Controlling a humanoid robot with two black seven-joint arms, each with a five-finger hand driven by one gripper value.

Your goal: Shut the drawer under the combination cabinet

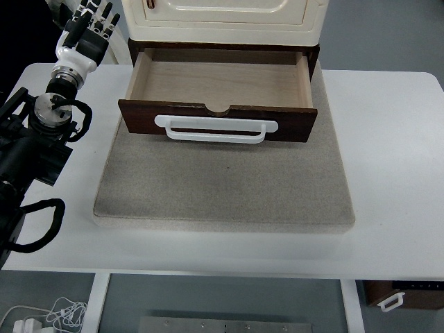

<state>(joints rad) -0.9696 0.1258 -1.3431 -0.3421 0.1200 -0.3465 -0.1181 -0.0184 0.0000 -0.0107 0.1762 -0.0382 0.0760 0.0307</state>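
A cream cabinet (225, 17) stands at the back of a grey mat (222, 187). Its dark brown drawer (218, 121) is pulled out toward me, showing an empty pale wood inside (218, 80). A white bar handle (216, 130) runs across the drawer front. My left arm (41, 132) reaches up the left side of the table, and its hand (89, 29) hovers to the left of the cabinet with fingers spread, holding nothing. The hand is apart from the drawer. The right arm does not show.
The white table (395, 139) carries the mat, which fills its middle. Black cables loop around my left arm (35, 222) near the left edge. Below the table lie white cords (48, 316) and a brown box with a white handle (402, 295).
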